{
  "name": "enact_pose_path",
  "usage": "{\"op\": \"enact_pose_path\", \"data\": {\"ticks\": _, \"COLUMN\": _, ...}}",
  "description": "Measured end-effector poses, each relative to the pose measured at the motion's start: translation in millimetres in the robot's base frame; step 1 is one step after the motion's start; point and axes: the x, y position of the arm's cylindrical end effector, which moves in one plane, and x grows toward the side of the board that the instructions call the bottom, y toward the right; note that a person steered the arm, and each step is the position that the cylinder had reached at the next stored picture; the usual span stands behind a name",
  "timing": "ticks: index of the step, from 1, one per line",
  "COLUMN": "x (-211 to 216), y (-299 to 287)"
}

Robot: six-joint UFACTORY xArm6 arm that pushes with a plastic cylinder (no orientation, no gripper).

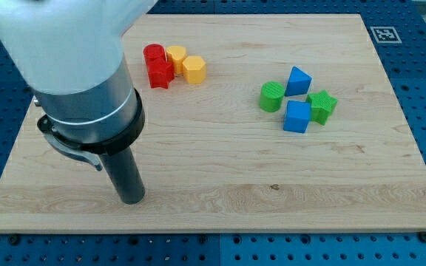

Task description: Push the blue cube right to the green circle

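Observation:
The blue cube (296,117) lies right of the board's middle. The green circle (271,97) is just up and left of it, almost touching. A blue triangle block (298,80) sits above the cube, and a green star block (322,106) touches the cube's right side. My tip (132,198) rests on the board at the lower left, far left of this cluster and touching no block. The arm's grey body (72,59) fills the view's upper left.
A red cylinder (153,54), a red star-like block (160,74), a yellow block (176,58) and a yellow hexagon (194,69) cluster at the upper middle-left. The wooden board (272,185) lies on a blue perforated table. A marker tag (384,34) sits at the upper right corner.

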Motion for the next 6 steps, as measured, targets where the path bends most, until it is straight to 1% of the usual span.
{"op": "enact_pose_path", "data": {"ticks": 2, "x": 0.0, "y": 1.2}}
{"op": "enact_pose_path", "data": {"ticks": 3, "x": -8.5, "y": 32.4}}
{"op": "enact_pose_path", "data": {"ticks": 5, "x": -50.3, "y": 118.9}}
{"op": "enact_pose_path", "data": {"ticks": 6, "x": -67.3, "y": 132.4}}
